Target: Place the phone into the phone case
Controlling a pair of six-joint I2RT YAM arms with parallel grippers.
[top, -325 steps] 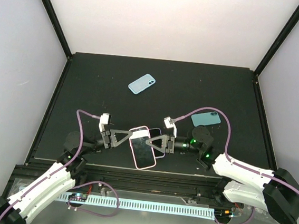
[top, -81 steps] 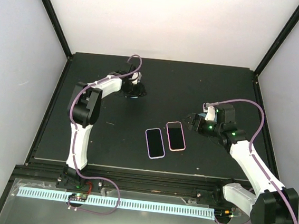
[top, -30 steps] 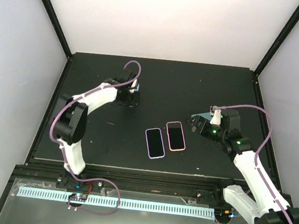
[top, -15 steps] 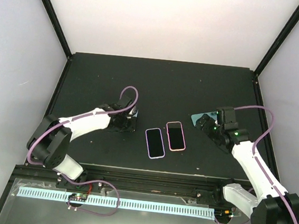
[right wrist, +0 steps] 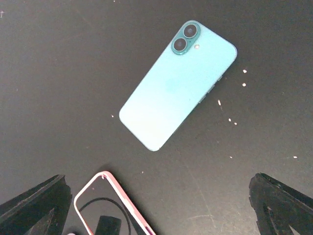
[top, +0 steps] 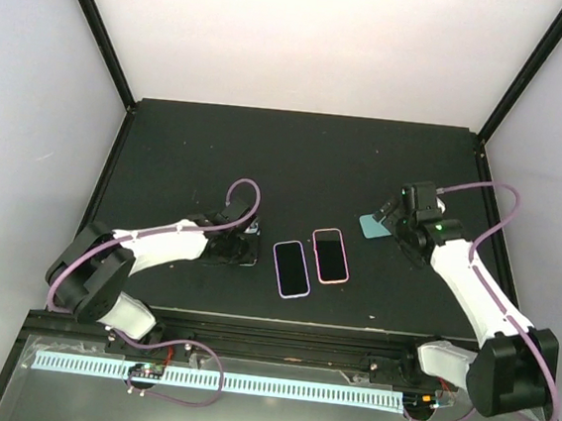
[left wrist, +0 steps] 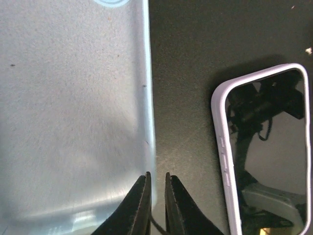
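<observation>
Dark table; two cased phones, one teal phone, one case

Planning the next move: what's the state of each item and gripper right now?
left gripper: shut on the edge of the light blue case.
light blue case: gripped, no phone in it.
right gripper: open, above the teal phone.
teal phone: flat on the table, back up, uncased.
lavender-cased phone: flat, screen up.
pink-cased phone: flat, screen up.

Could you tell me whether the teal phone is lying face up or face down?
Face down: the teal phone lies flat with its back and camera lenses facing upward.
</observation>
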